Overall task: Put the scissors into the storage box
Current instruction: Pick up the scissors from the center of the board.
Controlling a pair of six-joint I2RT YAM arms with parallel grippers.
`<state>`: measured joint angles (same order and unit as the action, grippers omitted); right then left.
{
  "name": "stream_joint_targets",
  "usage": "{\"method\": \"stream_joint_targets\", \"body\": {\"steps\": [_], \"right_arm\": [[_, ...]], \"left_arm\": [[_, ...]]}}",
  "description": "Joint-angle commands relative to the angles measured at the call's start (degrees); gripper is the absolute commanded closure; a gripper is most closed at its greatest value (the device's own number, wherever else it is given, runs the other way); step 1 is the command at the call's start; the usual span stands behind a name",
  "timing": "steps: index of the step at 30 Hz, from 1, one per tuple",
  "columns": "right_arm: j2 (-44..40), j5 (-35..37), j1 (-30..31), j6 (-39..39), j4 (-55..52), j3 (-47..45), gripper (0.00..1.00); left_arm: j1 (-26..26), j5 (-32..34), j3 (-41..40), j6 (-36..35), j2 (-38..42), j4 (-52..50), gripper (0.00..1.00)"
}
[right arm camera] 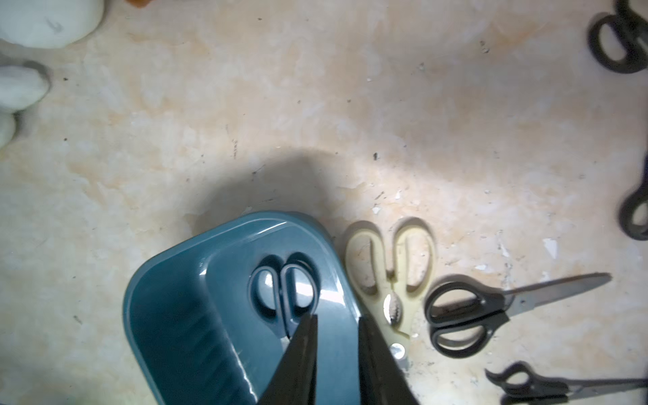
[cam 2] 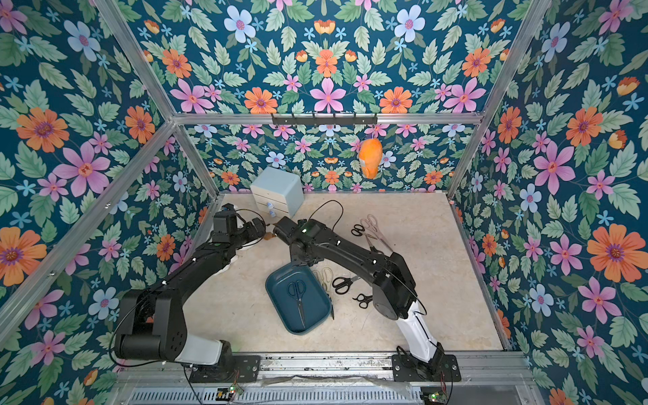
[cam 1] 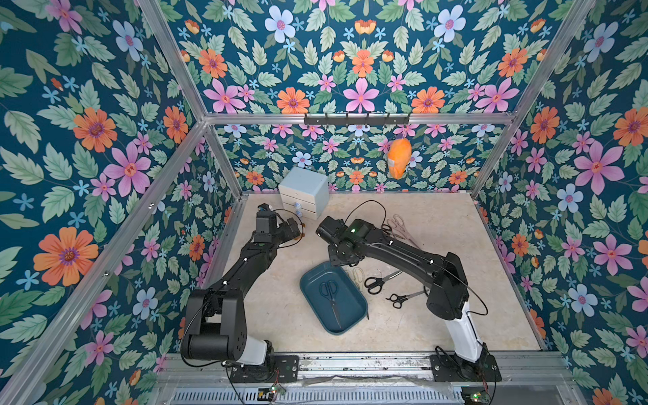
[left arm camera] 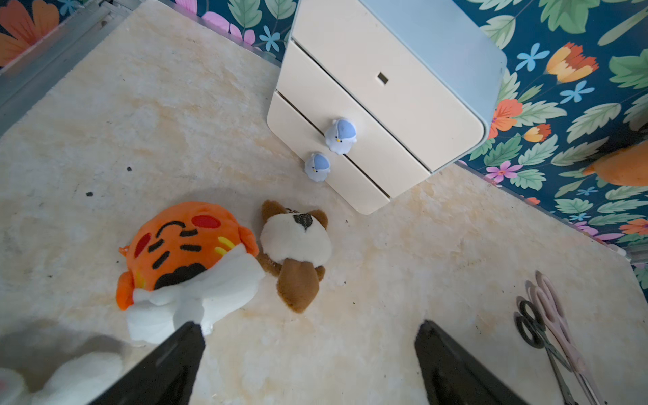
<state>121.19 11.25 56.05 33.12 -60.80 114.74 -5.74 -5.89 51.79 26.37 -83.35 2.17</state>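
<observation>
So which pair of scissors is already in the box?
The blue-grey-handled pair lying inside the teal storage box; the cream-handled pair and others lie outside it.

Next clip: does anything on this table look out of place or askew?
Two soft toys, an orange striped plush and a brown-and-white plush dog, lie on the beige table near the light-blue drawer cabinet, unrelated to this task. The dark teal plastic storage box sits skewed to the table's edges.

Drawer cabinet [cam 1: 304, 191] at back wall; tiger plush [left arm camera: 186, 245] just beside dog plush [left arm camera: 296, 249]; orange toy [cam 1: 398, 157] hanging from hook rack [cam 1: 356, 120].
</observation>
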Motion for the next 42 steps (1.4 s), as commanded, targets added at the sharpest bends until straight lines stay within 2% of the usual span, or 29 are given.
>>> {"method": "stream_joint_targets", "body": {"steps": [1, 11, 17, 30, 42], "right_arm": [[-2.05, 0.88, -1.0, -2.56, -1.64, -3.19, 0.76], [-7.28, -0.81, -3.17, -1.12, 6.93, -19.03, 0.75], [-5.62, -4.13, -5.77, 0.34, 12.02, -22.81, 0.74], [-1.1, -7.64, -9.4, 0.67, 13.87, -23.15, 0.75], [1.58, -8.39, -9.6, 0.63, 12.67, -21.49, 0.76]], "left_arm": [[0.02, -2.07, -0.1, -0.88, -0.23, 1.54, 0.01], [-0.06, -6.39, -1.43, 1.42, -2.74, 4.49, 0.01], [-0.12, -7.97, -0.64, 2.32, -4.59, 5.1, 0.01], [-0.07, -7.64, -1.0, 1.45, -4.66, 5.9, 0.01], [-0.06, -6.96, -1.16, 1.29, -5.59, 6.35, 0.01]]}}
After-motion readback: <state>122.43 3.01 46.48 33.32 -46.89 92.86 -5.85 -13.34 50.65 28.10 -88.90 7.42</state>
